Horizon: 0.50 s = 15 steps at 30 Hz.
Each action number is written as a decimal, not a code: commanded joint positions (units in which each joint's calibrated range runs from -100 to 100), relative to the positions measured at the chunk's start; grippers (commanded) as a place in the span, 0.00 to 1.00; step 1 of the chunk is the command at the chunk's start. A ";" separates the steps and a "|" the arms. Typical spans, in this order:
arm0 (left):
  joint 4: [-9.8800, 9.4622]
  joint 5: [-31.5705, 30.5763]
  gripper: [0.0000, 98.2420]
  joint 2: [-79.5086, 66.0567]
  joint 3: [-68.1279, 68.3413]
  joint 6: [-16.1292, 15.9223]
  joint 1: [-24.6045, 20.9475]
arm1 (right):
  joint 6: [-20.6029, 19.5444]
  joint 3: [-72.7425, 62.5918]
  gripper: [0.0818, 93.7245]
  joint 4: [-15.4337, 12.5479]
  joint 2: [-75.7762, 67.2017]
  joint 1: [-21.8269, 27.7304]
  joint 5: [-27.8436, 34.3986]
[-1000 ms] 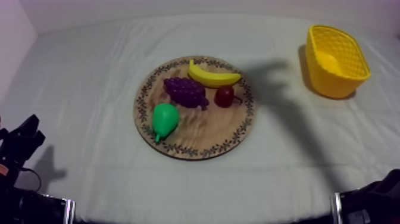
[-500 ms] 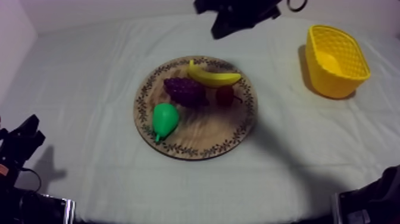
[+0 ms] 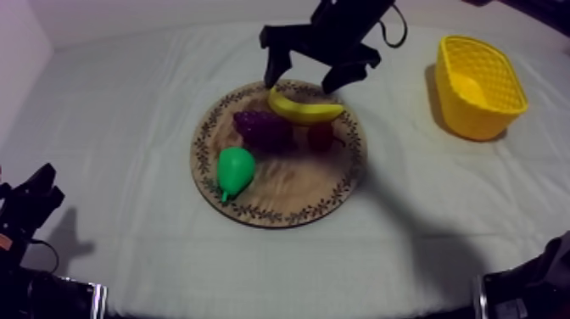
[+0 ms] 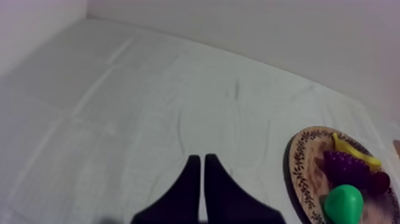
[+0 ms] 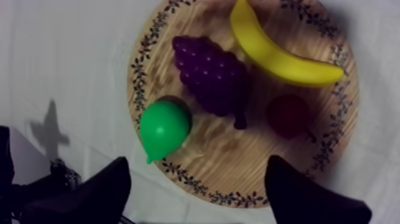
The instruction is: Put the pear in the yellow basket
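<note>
Over board [image 3: 280, 208] far rim, right gripper [image 3: 301, 83] spread wide; small red fruit [image 3: 320, 137] shadowed.

Wooden board [image 4: 308, 183] partly beyond frame edge

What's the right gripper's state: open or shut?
Open. The right gripper has its fingers wide apart, nothing between them, over the wooden board; the pear lies on it.

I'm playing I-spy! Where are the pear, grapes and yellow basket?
pear [image 3: 235, 169]: top view, fat green middle.
grapes [image 5: 211, 74]: right wrist view, bunch's middle.
yellow basket [image 3: 482, 124]: top view, near outer wall.
</note>
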 commanded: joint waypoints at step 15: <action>-0.01 0.01 0.00 -0.02 -0.05 -0.01 0.00 | -3.33 -1.00 0.95 -1.21 4.00 -5.15 2.41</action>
